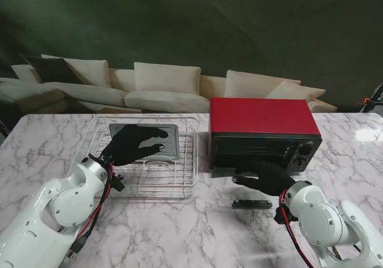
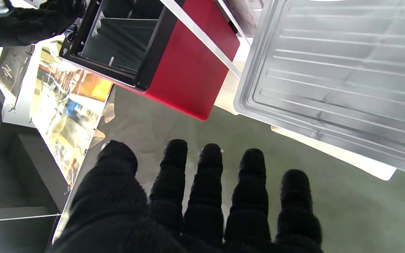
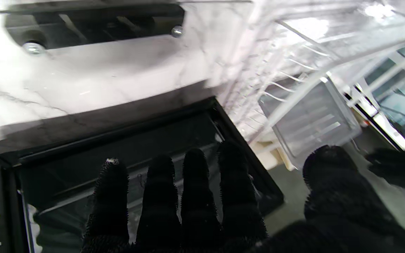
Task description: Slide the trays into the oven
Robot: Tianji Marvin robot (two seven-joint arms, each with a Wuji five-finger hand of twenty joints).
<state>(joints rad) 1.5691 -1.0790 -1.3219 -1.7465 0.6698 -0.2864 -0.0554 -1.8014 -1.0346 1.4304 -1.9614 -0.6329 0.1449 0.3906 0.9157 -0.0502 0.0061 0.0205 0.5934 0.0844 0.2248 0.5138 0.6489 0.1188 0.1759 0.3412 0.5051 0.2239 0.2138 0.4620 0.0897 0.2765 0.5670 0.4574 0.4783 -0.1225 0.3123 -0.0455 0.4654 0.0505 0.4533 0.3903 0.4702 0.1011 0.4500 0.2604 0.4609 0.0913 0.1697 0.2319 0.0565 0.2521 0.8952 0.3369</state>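
1. The oven (image 1: 263, 133) stood with its door (image 1: 251, 191) folded down toward me.
2. The tray (image 1: 143, 142) lay in the rack (image 1: 179, 184), just left of the oven.
3. The left hand (image 1: 134, 145) hovered over the tray, fingers spread, empty.
4. The right hand (image 1: 266, 177) hung over the door, fingers apart, holding nothing.

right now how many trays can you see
1: a metal tray lying in the wire rack, left of the red oven, under the left hand. More may be hidden.
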